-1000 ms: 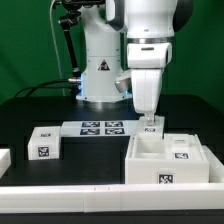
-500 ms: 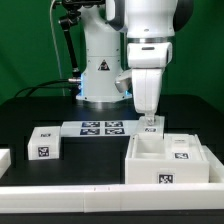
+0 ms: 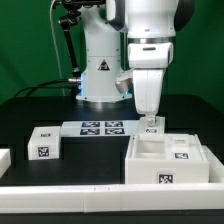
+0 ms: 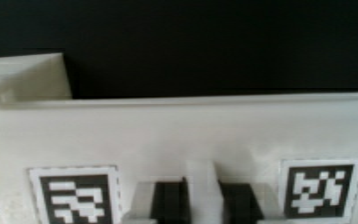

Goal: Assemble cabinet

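Item: cabinet, part-built; arm at work on it.

1. Rail (image 3: 90, 193), long and white, nearest the exterior camera. Not part of the job.
2. Box (image 3: 143, 170), the cabinet body, on the exterior view's right just behind the rail. It lies open side up, with a tagged insert (image 3: 180, 153) in its right compartment.
3. Block (image 3: 45, 143), small, white and tagged, on the dark surface (image 3: 30, 115) well apart from the box, on the exterior view's left. I judge it is still to be fitted.
4. Panel (image 3: 152, 127), tagged, lying flat at the box's far wall. The fingers (image 4: 165, 203) stand close together with a white strip between them. I read that as a grip on the panel's raised handle.
5. Marker board (image 3: 100, 127), flat, beyond the block.

Change: slight. Over the last second I see the arm and the held panel shift slightly. I take this as a small move to line the panel up with the box. Next, I'd expect a release only once it sits true.
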Controlling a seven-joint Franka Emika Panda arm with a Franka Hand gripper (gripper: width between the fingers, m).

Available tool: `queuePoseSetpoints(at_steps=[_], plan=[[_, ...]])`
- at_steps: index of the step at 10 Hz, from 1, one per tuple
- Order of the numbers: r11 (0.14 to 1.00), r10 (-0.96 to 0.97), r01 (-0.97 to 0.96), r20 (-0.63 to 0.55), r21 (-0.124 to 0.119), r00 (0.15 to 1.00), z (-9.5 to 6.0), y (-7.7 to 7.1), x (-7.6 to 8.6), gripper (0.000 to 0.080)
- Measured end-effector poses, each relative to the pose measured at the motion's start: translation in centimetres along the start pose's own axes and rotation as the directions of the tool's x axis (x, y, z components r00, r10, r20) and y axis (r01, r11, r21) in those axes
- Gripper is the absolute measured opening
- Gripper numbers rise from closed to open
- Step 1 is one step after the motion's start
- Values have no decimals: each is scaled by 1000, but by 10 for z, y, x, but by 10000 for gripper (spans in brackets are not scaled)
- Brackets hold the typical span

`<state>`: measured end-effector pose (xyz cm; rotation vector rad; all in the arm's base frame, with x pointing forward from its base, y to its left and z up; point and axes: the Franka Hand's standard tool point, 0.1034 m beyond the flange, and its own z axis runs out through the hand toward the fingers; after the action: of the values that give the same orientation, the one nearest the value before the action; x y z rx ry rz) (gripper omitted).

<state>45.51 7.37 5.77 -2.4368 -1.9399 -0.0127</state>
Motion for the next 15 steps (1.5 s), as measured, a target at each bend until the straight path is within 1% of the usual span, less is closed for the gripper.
queuePoseSetpoints(at_steps=[4,9,10,11,12,14,15], plan=[[1000,-25,25,-3,-2,1000,1,7,-1,70],[1000,-22,22,-4,-4,1000,0,8,-1,70],[999,-50,50,-3,-4,999,-1,15,-2,70],[999,-52,52,-5,-6,999,-1,25,-3,70],[999,-50,50,-10,-14,999,-1,35,-2,70],[999,-44,44,-13,-14,999,-1,48,0,70],[999,-40,40,-18,-22,999,-2,57,2,70]])
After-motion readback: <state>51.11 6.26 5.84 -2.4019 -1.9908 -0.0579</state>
